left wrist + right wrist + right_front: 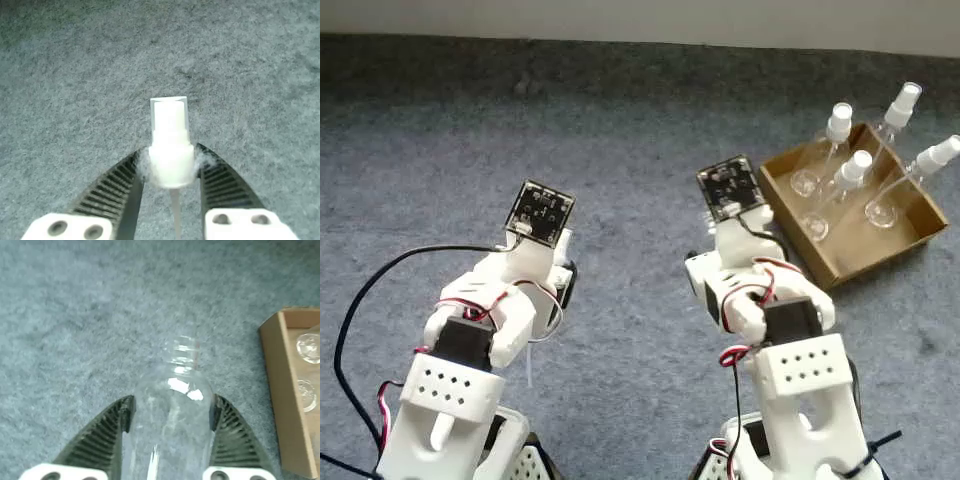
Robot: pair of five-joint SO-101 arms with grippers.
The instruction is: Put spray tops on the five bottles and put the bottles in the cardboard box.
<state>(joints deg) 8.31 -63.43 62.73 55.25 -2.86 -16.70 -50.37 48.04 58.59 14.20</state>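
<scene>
Farthest left of the cardboard box [798,232], the left gripper [171,161] is clamped on a white spray top [170,142]. Its jaws are only narrowly apart and pinch the collar. The nozzle end points away from the wrist, and the dip tube [175,215] trails back between the fingers, probably so the tube can go into a bottle neck first.

Nearer the box, just to its left, the right gripper [172,407] is closed around a clear bottle [172,395], with its jaws spread wide on the body. The bare threaded neck sticks out ahead, likely left free to take the top. This bottle is uncapped and outside the box, over the grey carpet [620,130]; it is unclear whether it touches the carpet.

Inside the box stand four bottles [838,188] with tops on, heads up. Judged: four are done and the fifth is mid-assembly, with top and neck not yet lined up.
</scene>
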